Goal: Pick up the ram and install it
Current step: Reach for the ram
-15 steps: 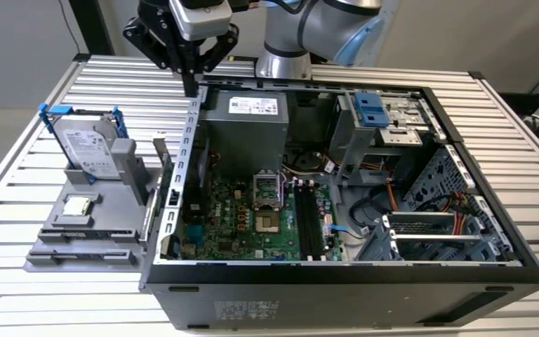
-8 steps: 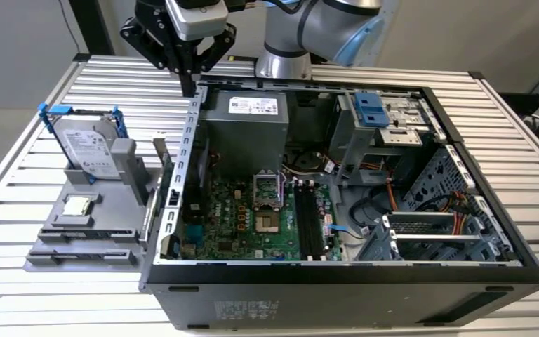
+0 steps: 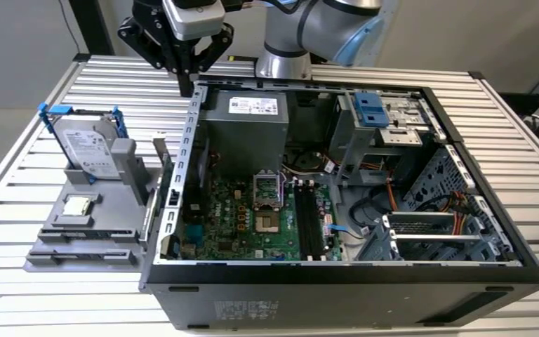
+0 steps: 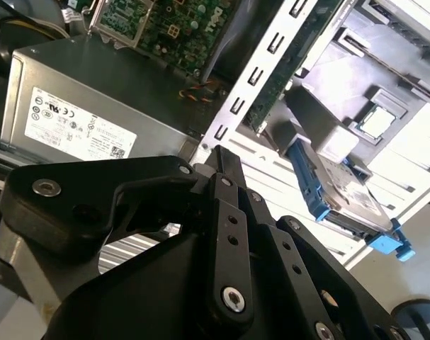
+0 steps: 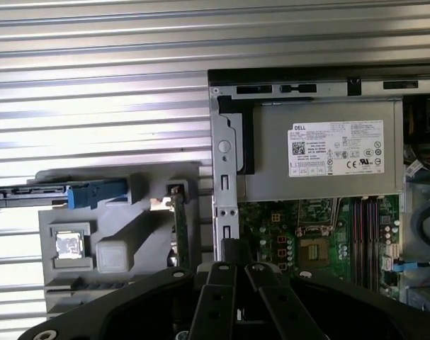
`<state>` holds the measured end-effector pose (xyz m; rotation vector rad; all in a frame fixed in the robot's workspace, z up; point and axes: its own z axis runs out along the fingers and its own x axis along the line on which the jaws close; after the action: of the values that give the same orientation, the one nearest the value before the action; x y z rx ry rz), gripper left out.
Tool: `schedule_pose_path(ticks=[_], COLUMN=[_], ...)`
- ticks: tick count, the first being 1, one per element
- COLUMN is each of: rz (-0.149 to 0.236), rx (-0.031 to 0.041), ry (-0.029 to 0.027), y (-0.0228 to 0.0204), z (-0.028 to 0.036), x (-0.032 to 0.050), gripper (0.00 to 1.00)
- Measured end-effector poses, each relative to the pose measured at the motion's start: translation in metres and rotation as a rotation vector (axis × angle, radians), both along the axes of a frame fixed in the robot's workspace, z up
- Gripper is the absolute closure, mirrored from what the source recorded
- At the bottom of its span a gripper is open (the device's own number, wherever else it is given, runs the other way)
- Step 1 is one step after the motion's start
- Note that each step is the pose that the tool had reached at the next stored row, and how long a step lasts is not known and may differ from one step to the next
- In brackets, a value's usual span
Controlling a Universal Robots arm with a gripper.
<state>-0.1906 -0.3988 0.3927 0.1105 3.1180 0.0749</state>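
While the gripper (image 3: 187, 84) hangs at upper left of the exterior view, over the case's (image 3: 344, 281) far corner, its fingers are together, clamped on nothing. Ram (image 5: 178, 221) stands on edge in the grey holder (image 3: 73, 256), left of frame, at the holder's front. Likely upright so its top edge can be pinched. Board slots (image 3: 309, 225) look empty.

Ram (image 5: 178, 225): long, thin green board stick, seen edge-on in the first wrist view. It stands upright on its long edge in a slot of the gray holder (image 5: 122, 237). It sits at the holder's front, outside the computer case. Not yet installed.
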Motion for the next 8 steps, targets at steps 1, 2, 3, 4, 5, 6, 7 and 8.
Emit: schedule_pose_path(ticks=[1, 2, 3, 4, 5, 6, 7, 8], rz=[0.000, 0.000, 0.000, 0.000, 0.000, 0.000, 0.000, 0.000], rx=[0.0000, 0.0000, 0.0000, 0.0000, -0.0001, 0.0000, 0.0000, 0.0000], ry=[0.0000, 0.0000, 0.0000, 0.0000, 0.0000, 0.0000, 0.0000, 0.0000], y=[0.0000, 0.0000, 0.0000, 0.0000, 0.0000, 0.0000, 0.0000, 0.0000], z=[0.0000, 0.0000, 0.0000, 0.0000, 0.0000, 0.0000, 0.0000, 0.0000], x=[-0.0012, -0.0026, -0.0040, -0.0052, -0.0063, -0.0072, -0.0080, -0.0089], gripper=[1.00, 1.00, 1.00, 1.00, 1.00, 1.00, 1.00, 1.00])
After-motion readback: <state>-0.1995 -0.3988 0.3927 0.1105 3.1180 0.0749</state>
